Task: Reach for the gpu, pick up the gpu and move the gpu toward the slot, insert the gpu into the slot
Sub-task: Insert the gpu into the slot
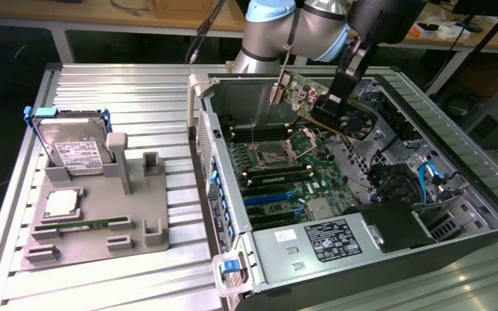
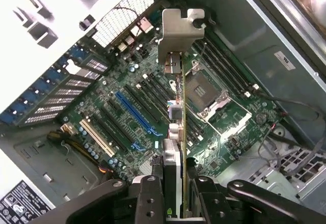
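Observation:
My gripper is shut on the gpu, a green-brown card with a black fan and a silver end bracket. It hangs tilted above the open computer case, over the motherboard. In the wrist view the gpu is seen edge-on between the black fingers, with its bracket pointing away toward the case's perforated wall. The long blue slot lies on the board to one side of the card's edge, apart from it. Blue slots also show in the exterior view, below the card.
The case's walls ring the motherboard; a power supply and cables sit near its front. On the exterior view's left, a grey fixture holds a hard drive, a memory stick and a chip.

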### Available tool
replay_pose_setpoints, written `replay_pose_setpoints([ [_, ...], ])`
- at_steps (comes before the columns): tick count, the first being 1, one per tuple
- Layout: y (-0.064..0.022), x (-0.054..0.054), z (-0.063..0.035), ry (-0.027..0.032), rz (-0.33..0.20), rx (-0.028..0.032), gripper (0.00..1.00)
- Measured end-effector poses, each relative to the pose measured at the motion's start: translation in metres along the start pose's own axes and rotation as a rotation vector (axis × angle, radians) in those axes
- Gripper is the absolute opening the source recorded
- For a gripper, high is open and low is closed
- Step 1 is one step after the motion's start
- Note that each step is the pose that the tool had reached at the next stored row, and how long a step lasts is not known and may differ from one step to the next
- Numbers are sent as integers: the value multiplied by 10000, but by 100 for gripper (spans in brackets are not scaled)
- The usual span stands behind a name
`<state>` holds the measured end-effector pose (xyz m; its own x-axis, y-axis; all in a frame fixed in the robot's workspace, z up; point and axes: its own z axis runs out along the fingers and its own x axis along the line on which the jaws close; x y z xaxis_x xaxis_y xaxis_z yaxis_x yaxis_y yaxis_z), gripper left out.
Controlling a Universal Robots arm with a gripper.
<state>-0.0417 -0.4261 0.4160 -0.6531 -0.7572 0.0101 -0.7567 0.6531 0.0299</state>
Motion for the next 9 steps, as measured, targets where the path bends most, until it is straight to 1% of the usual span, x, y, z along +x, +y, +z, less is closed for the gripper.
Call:
replay_pose_setpoints([
  [6, 0, 1, 11, 29, -1054, 12, 27],
  [9, 0, 0, 18, 61, -2111, 23, 27],
])
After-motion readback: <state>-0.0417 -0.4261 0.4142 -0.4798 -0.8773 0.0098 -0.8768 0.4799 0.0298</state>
